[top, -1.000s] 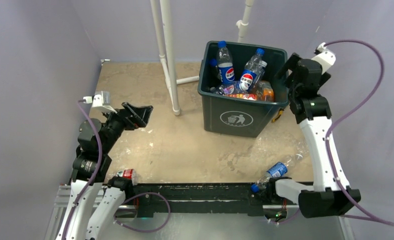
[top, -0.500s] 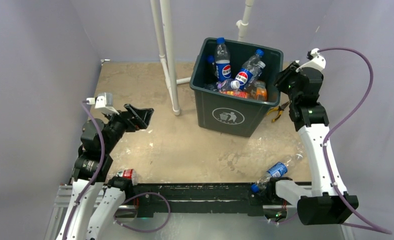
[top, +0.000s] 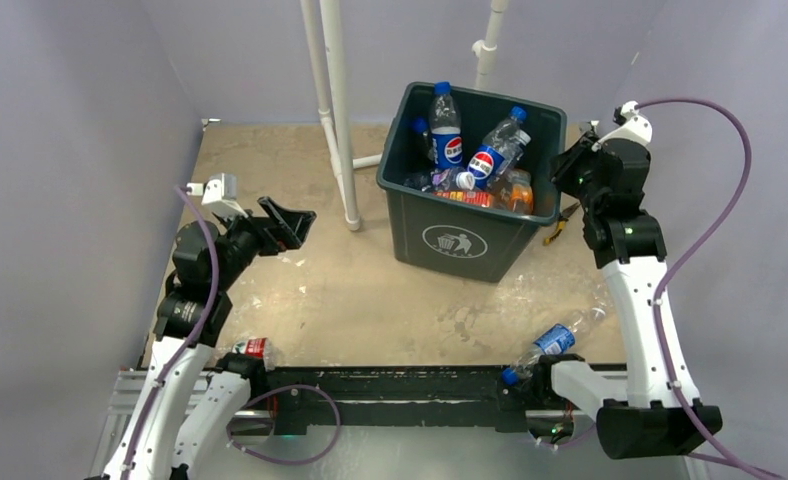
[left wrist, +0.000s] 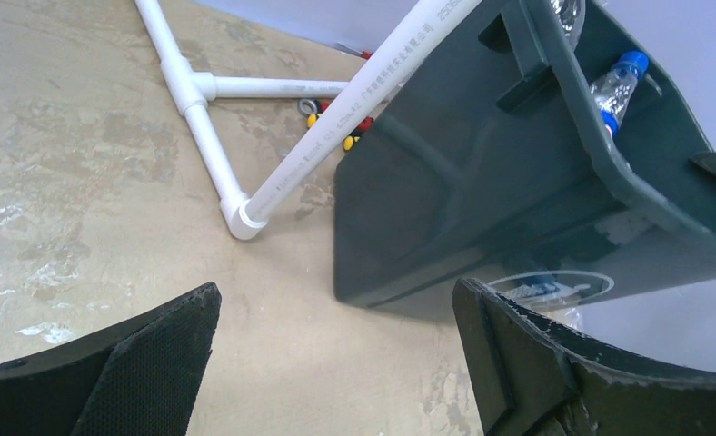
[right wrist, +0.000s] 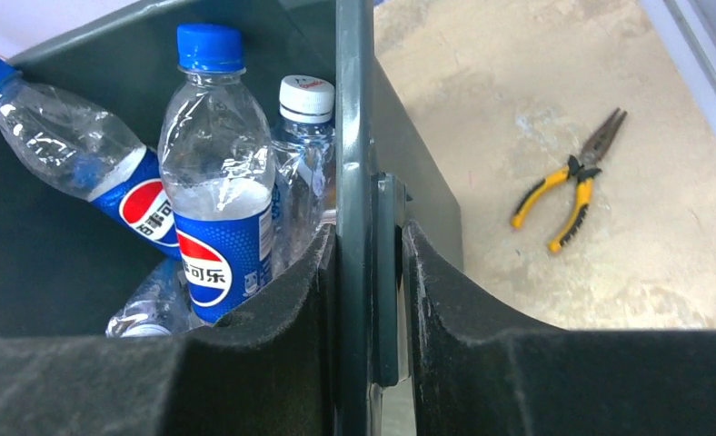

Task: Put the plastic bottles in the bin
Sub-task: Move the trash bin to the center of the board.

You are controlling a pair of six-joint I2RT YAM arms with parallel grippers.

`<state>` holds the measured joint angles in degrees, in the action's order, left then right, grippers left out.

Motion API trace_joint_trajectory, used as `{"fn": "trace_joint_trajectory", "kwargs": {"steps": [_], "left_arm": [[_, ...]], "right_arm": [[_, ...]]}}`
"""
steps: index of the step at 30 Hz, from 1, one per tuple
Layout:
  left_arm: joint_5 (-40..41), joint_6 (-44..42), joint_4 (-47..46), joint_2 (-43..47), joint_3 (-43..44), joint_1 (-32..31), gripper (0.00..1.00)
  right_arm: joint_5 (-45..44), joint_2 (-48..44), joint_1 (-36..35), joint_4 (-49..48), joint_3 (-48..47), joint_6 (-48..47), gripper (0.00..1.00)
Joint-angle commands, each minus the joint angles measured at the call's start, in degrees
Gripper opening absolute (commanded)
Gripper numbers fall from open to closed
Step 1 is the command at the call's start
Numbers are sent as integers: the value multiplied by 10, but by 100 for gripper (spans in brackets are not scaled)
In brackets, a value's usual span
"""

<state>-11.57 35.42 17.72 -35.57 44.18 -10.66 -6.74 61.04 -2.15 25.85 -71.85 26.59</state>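
Observation:
The dark green bin [top: 460, 240] stands at the back right with several plastic bottles [top: 448, 140] inside. My right gripper [top: 567, 172] is shut on the bin's right rim [right wrist: 354, 136], one finger inside and one outside; a blue-label Pepsi bottle [right wrist: 218, 200] stands just inside the rim. One bottle [top: 550, 342] lies on the table near the right arm's base. Another, with a red label [top: 253, 348], lies by the left base. My left gripper [top: 292, 222] hangs open and empty above the table, facing the bin's left wall [left wrist: 445, 200].
A white PVC pipe frame [top: 338, 110] stands just left of the bin, its foot [left wrist: 245, 218] on the table. Yellow-handled pliers [right wrist: 572, 186] lie on the table right of the bin. Small red and yellow tools [left wrist: 341, 127] lie behind the pipe.
My right gripper has closed on the bin's right rim, and the bin has shifted left. My left arm has moved slightly forward, still open.

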Motion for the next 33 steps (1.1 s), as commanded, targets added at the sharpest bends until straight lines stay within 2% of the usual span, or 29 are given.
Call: {"fn": "trace_joint_trajectory", "kwargs": {"steps": [1,6,12,18,22,28,33], "left_arm": [[-12,7,-23,-9,50,-2,99],[-34,21,-22,-24,106,-2,99],[-97,55,-16,-67,172,-2,99],[-98,71,-6,-66,174,-2,99],[-91,75,-4,-56,158,-2,99],[-76,66,12,-44,127,-2,99],[-53,50,29,-36,125,-2,99]], "right_arm": [[30,-53,-24,72,-49,16,0],[66,-81,-43,108,-60,14,0],[109,-114,-63,170,-88,8,0],[167,-145,-76,205,-80,5,0],[184,-163,-76,174,-23,12,0],[212,-180,-76,74,55,58,0],[190,-180,-76,31,60,83,0]]}}
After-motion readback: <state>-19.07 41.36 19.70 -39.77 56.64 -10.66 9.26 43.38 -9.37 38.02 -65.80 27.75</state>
